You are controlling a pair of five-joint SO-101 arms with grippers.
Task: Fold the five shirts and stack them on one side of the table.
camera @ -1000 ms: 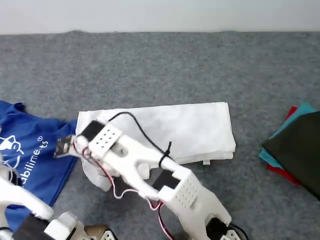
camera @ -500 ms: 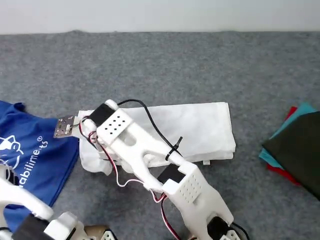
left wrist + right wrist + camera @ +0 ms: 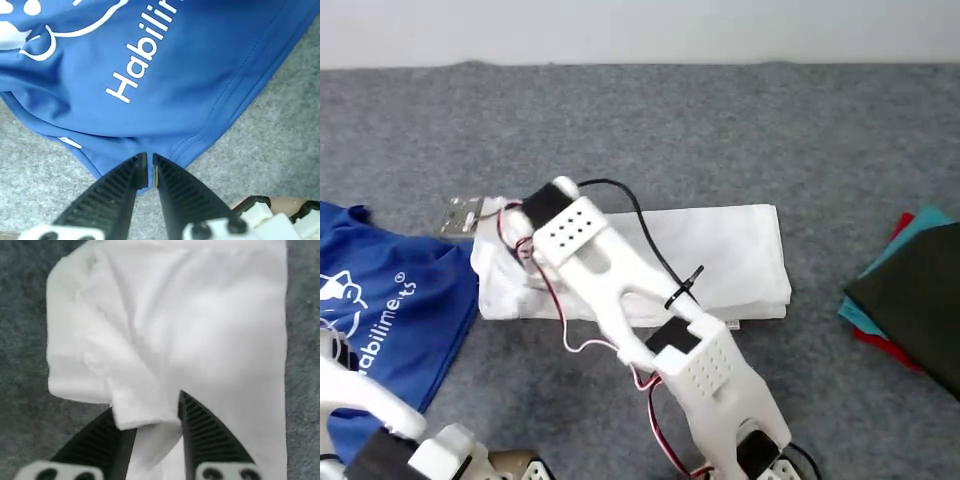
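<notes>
White shirt (image 3: 720, 255) lies lengthwise to the right of my right gripper (image 3: 147, 407).
My right jaws stand open around a flap at its left end. The body stretches rightward toward the folded stack (image 3: 910, 290), so I judge the fold should travel along that axis. My left gripper (image 3: 150, 160), jaws pressed together, sits at the blue shirt's (image 3: 390, 290) hem.

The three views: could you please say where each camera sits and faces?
High view: fixed above the table, looking down on the white shirt, blue shirt and folded stack; the right arm shows.
Left wrist view: on the left wrist, facing down at the blue shirt; its own jaws are shut above the hem.
Right wrist view: on the right wrist, facing down at the white shirt; its own jaws stand open around a fold.
Shared: each wrist view's shirt also appears in the high view.
</notes>
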